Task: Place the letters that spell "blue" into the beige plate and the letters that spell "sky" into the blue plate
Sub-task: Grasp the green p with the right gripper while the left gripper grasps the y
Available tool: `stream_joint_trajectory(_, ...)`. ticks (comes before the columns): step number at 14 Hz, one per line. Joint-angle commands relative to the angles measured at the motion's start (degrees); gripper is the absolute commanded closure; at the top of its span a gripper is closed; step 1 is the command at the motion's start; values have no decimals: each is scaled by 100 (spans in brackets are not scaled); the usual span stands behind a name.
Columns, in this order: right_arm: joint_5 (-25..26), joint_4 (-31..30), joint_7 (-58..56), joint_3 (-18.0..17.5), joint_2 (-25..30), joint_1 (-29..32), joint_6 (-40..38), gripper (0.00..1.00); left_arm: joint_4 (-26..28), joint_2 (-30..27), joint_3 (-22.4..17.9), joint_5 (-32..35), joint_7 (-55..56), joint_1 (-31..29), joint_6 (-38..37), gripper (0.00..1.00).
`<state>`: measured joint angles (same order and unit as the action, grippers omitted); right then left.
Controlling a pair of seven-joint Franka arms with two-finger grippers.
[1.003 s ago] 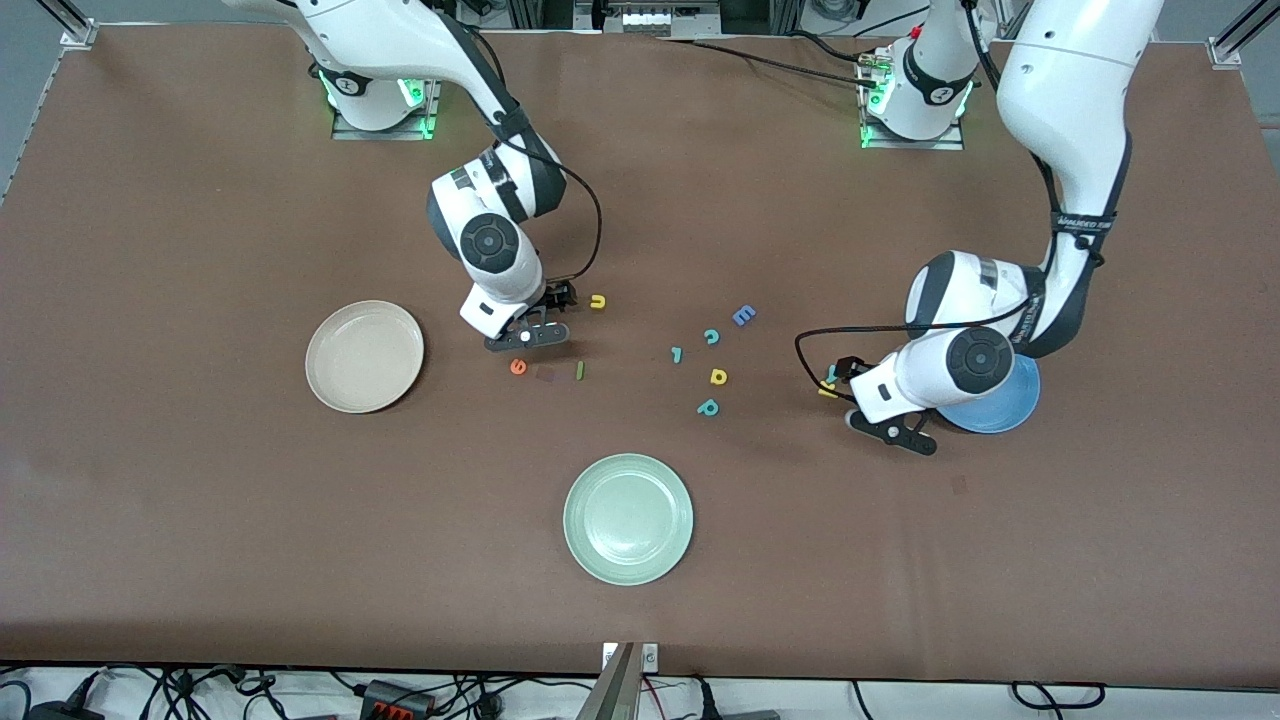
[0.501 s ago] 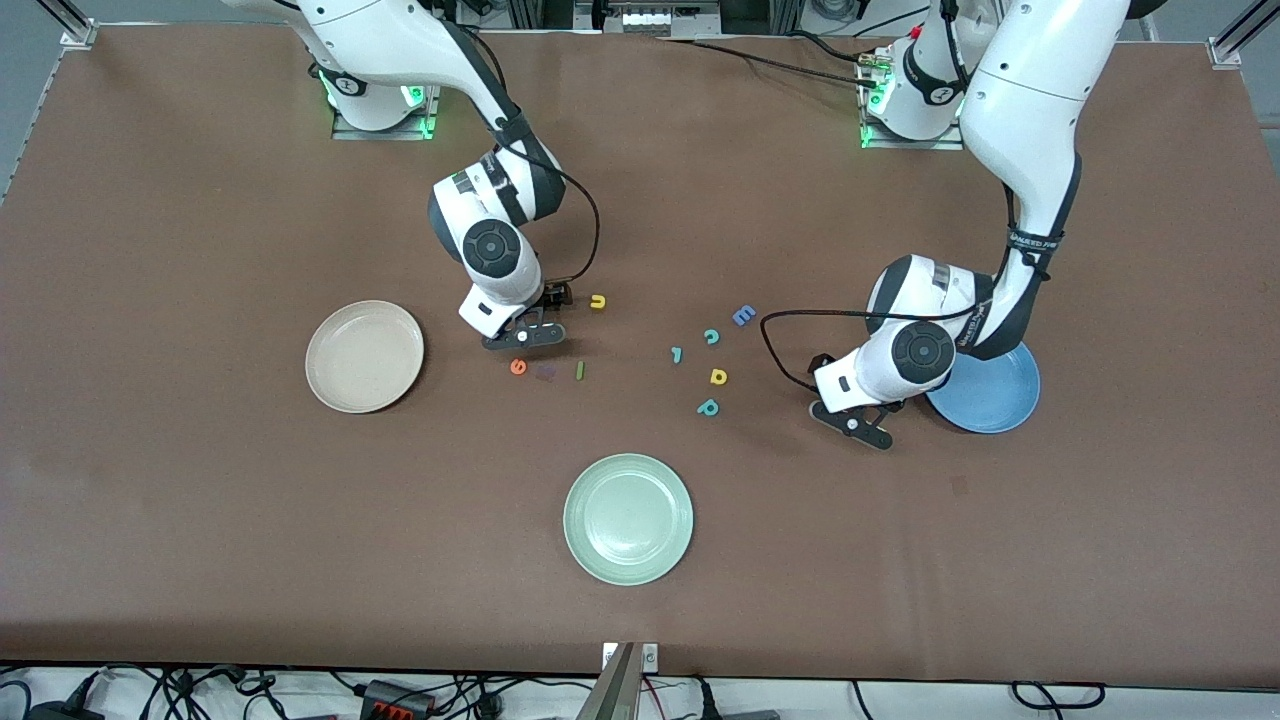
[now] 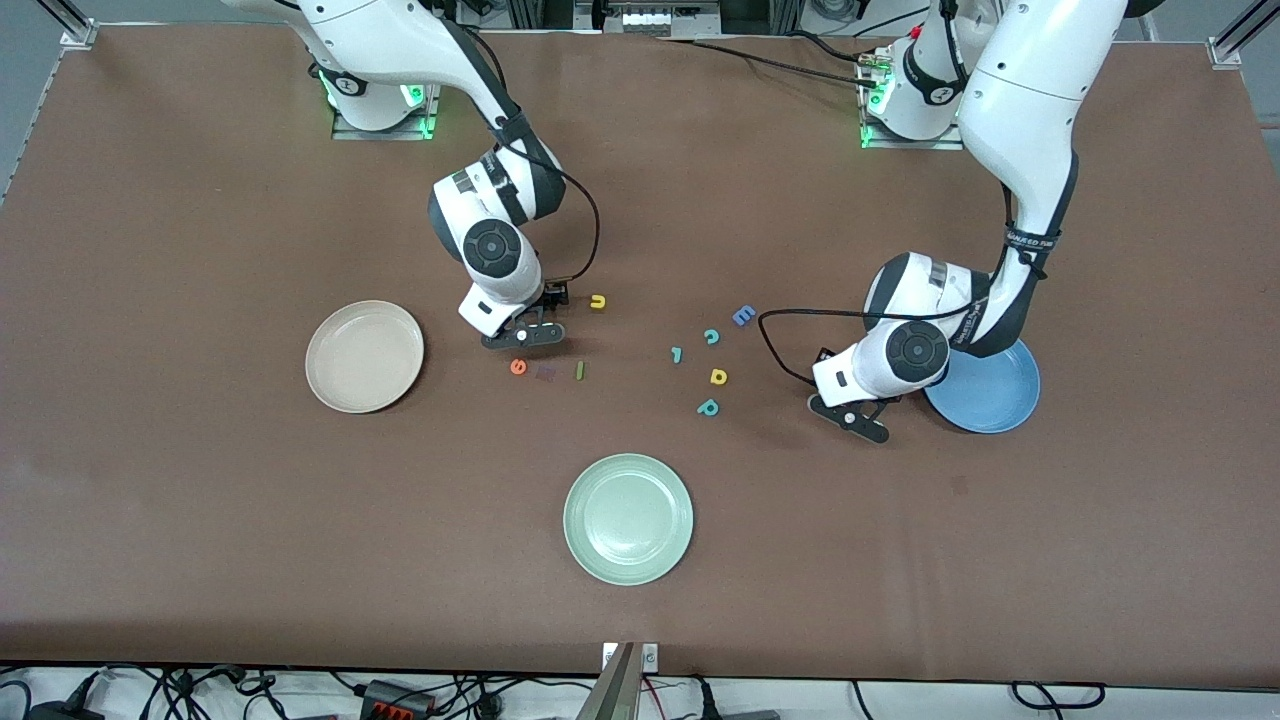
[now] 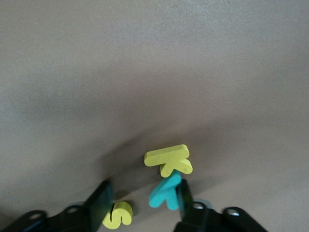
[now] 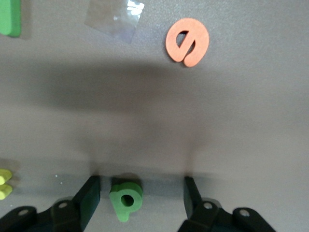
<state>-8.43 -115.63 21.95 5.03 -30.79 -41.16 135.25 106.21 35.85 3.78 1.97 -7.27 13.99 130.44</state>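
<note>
1. Beside the blue plate (image 3: pixel 985 395), the left gripper (image 4: pixel 142 210) is lowered, fingers apart around s (image 4: pixel 119 215), y (image 4: pixel 165 192), k (image 4: pixel 169 159).
2. Near e (image 5: pixel 187 41) and the beige plate (image 3: pixel 364 356), the right gripper (image 5: pixel 142 198) is lowered, fingers apart around b (image 5: pixel 126 198), nothing gripped.

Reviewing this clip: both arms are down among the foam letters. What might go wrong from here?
1. The left tool brackets the yellow s while the teal y touches one finger and the yellow k lies against it; closing may nudge or pinch those neighbours.
2. The green b sits off-centre in the right tool, close to one finger, so it may twist or slip.
3. The clear scrap near the orange e might get dragged along.
</note>
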Motion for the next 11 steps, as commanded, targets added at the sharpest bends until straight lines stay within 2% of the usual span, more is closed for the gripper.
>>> stream_joint_trajectory(1, -71, -56, 55, 24, 108, -94, -191, 51, 75, -113, -36, 49, -20, 174, -159, 89)
stream_joint_trajectory(2, -71, -56, 55, 24, 117, -94, -209, 61, 67, -113, -44, 49, -20, 175, -159, 95)
stream_joint_trajectory(3, -71, -56, 55, 24, 126, -94, -201, 70, 58, -113, -44, 49, -20, 166, -159, 96)
stream_joint_trajectory(5, -71, -47, 46, 24, 134, -94, -209, 81, 40, -113, -79, 49, -11, 157, -168, 99)
stream_joint_trajectory(9, -80, 172, -85, 94, 213, 38, -209, 85, -12, -358, -228, 49, 33, 78, -588, 99)
stream_joint_trajectory(11, -54, 234, -129, 269, 371, 379, -209, 85, -371, -412, -238, 40, 59, -1, -1254, 99)
